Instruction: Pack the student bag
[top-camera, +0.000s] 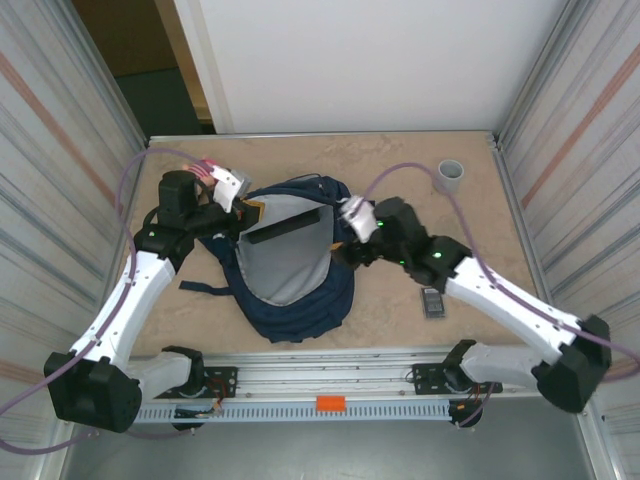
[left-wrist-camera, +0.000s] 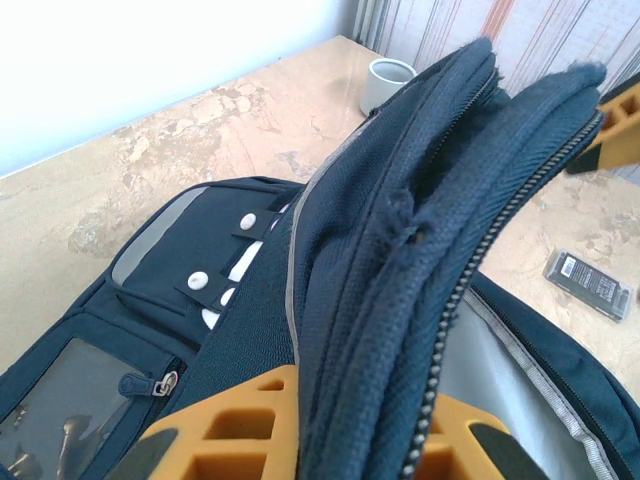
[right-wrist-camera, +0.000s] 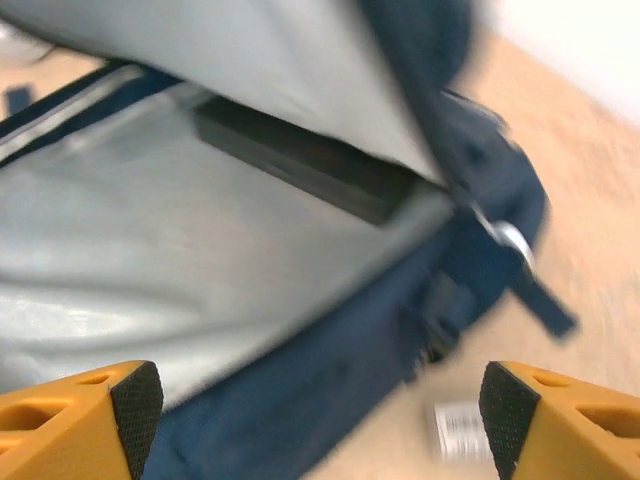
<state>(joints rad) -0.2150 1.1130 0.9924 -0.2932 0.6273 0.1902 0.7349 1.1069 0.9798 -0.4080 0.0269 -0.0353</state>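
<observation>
Beige marbled table (top-camera: 400, 160) carries the bag (top-camera: 300, 310) at frame centre, open, grey lining showing. Left gripper (left-wrist-camera: 350, 440) pinches its zippered edge at the bag's upper left; right gripper (right-wrist-camera: 320, 420) hangs spread at its right rim. Black box (top-camera: 290, 228) lies inside; cup (top-camera: 451, 175) stands upper right.

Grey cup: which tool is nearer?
Right. The right tool, open over the right edge of the bag, left of the cup; the left tool clamps its left edge, farther off.

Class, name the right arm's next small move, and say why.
Probably swing the right gripper toward the bag's right edge: its jaws are open and empty, and the left gripper holds the student bag open.
</observation>
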